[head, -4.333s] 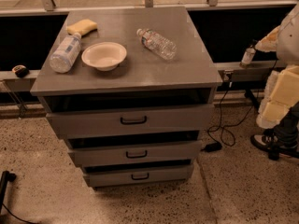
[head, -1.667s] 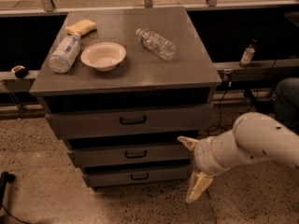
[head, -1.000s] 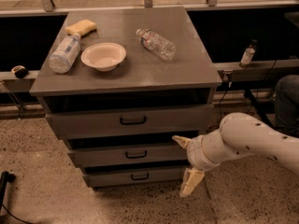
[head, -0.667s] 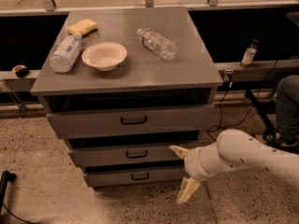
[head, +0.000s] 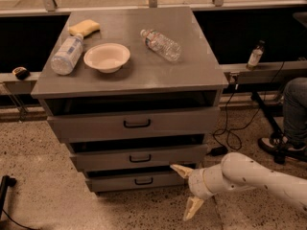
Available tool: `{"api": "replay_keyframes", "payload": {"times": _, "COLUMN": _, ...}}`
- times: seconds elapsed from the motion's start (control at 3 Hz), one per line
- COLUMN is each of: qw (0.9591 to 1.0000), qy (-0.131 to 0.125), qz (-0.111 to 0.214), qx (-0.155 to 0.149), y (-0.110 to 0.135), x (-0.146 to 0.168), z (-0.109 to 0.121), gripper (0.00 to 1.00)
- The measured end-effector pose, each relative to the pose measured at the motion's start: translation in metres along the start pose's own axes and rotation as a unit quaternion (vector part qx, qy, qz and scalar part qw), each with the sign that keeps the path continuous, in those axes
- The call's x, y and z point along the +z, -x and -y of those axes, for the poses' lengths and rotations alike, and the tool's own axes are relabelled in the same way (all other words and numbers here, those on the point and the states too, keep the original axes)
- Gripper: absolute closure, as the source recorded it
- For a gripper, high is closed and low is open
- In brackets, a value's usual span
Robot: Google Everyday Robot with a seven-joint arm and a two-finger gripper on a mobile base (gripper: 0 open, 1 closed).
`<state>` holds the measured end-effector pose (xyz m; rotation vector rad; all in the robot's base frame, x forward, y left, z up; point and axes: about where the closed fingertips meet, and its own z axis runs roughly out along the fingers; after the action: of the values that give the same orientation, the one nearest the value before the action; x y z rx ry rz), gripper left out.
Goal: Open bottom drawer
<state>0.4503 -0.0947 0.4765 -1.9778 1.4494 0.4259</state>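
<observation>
Presently: bottom drawer (head: 115,182), lowest of three in grey cabinet (head: 206,80), front shut, handle (head: 144,180) untouched; gripper (head: 188,190) low beside its right end, jaws spread wide and empty, apparently positioned to reach that handle.

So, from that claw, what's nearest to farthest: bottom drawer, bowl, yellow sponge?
From the gripper, low at the front right, by the floor:
1. bottom drawer, just to its left.
2. bowl, up on the cabinet top, left side.
3. sponge, at the top's far left corner.
</observation>
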Motion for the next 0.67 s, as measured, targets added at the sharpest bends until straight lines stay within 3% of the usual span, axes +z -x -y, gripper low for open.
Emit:
{"api": "replay_keyframes", "payload": {"times": 0.33, "qw": 0.9999, "qy": 0.014, "qz": 0.009, "qx": -0.004, "y": -0.002, "x": 0.010, "z": 0.003, "gripper": 0.00}}
{"api": "replay_keyframes", "payload": {"times": 0.67, "qw": 0.9999, "qy": -0.004, "qz": 0.016, "qx": -0.001, "y": -0.028, "x": 0.047, "z": 0.018, "gripper": 0.00}}
